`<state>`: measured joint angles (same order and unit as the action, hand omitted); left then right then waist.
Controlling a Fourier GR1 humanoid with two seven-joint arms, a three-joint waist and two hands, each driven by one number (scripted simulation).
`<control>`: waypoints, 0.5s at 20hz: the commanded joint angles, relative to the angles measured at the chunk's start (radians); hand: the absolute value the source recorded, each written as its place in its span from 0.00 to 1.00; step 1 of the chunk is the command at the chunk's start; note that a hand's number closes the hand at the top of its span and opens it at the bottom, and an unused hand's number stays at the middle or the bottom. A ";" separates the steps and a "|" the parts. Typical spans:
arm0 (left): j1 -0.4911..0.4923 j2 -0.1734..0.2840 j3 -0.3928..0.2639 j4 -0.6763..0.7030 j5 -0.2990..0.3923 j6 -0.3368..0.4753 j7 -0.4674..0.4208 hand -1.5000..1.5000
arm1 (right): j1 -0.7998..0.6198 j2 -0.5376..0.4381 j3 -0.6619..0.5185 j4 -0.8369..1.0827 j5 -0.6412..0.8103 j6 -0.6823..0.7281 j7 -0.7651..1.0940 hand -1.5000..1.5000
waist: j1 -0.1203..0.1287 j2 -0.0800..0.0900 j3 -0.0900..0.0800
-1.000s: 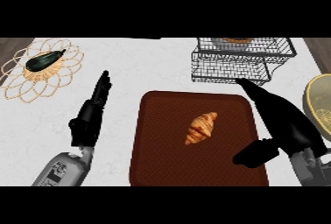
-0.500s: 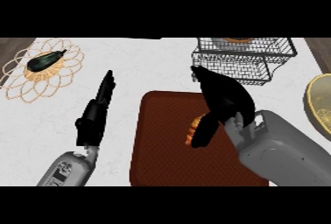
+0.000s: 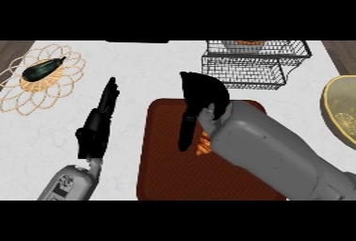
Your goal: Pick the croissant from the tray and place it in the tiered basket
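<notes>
The croissant (image 3: 202, 144) lies on the dark red tray (image 3: 163, 160); only a small orange part shows beside my right forearm. My right hand (image 3: 204, 95) hovers over the tray's far end, just beyond the croissant, fingers relaxed and thumb pointing down along the croissant's left side. It holds nothing. The wire tiered basket (image 3: 254, 67) stands behind the tray to the right. My left hand (image 3: 101, 121) rests open on the counter left of the tray, fingers straight.
A woven mat (image 3: 28, 96) at the back left carries a dark eggplant (image 3: 43, 68). A yellow bowl (image 3: 335, 107) sits at the right edge. Something orange (image 3: 246, 42) lies in the basket's upper tier.
My right arm swung left from the tray's right side to over the tray and now covers most of the croissant. The left hand has barely shifted.
</notes>
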<state>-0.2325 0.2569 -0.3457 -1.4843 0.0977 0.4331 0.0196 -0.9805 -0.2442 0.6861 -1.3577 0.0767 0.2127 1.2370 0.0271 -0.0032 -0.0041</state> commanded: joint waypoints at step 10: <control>0.008 -0.012 0.021 -0.016 -0.009 0.012 0.023 0.50 | -0.113 0.071 0.090 0.166 -0.056 0.131 0.250 0.00 | -0.037 -0.009 0.002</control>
<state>-0.2071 0.2592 -0.3262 -1.4929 0.0975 0.4278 0.0137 -1.0517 -0.2008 0.7504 -1.2006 0.0357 0.2376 1.2359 0.0014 -0.0080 -0.0028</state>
